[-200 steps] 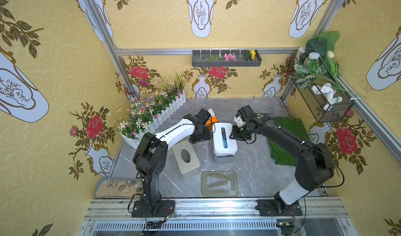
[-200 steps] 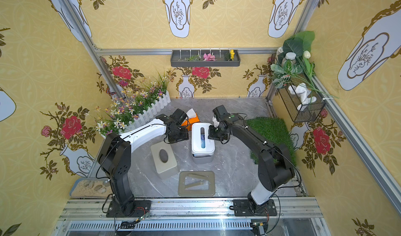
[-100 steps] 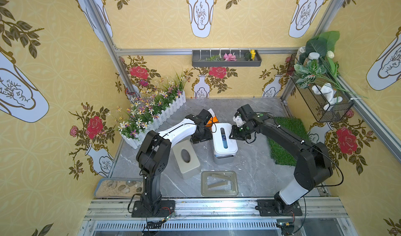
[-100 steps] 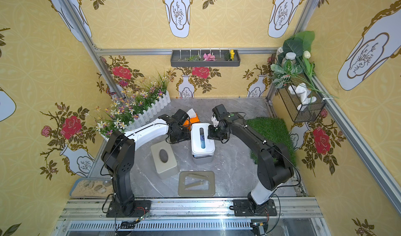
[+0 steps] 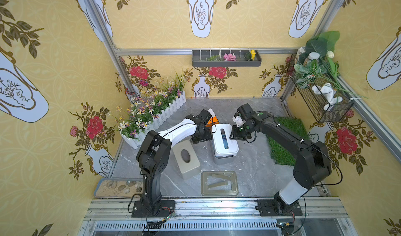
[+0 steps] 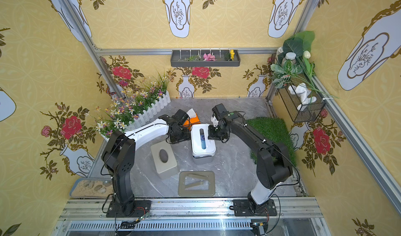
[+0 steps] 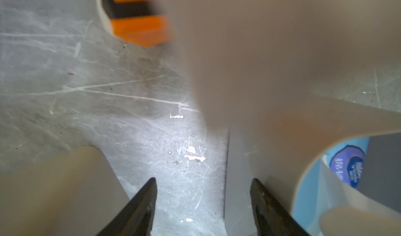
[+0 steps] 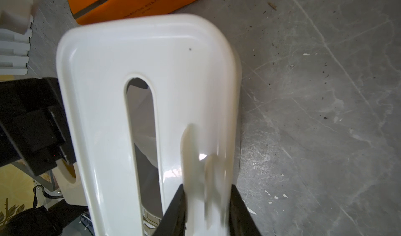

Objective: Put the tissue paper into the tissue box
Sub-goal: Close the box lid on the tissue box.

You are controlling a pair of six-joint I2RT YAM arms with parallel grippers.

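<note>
The right gripper (image 8: 206, 191) has its jaws narrowed on the rim of the tissue box lid (image 8: 104, 61), probably to seat it. The left gripper (image 7: 201, 189), jaws apart and empty, waits at the opposite side, perhaps to steady it. The blue tissue pack (image 7: 345, 165) lies between them, under the lid.

The tissue box (image 5: 224, 160), a grey tub under a glossy white lid (image 5: 231, 144) with a long rounded slot, stands at the table's centre. Its length runs from 12 to 6 o'clock. The lid sits askew and unseated, so the tub's rim shows at 6 o'clock. Blue-wrapped tissue paper (image 5: 224, 138) lies inside, visible through the slot.
</note>
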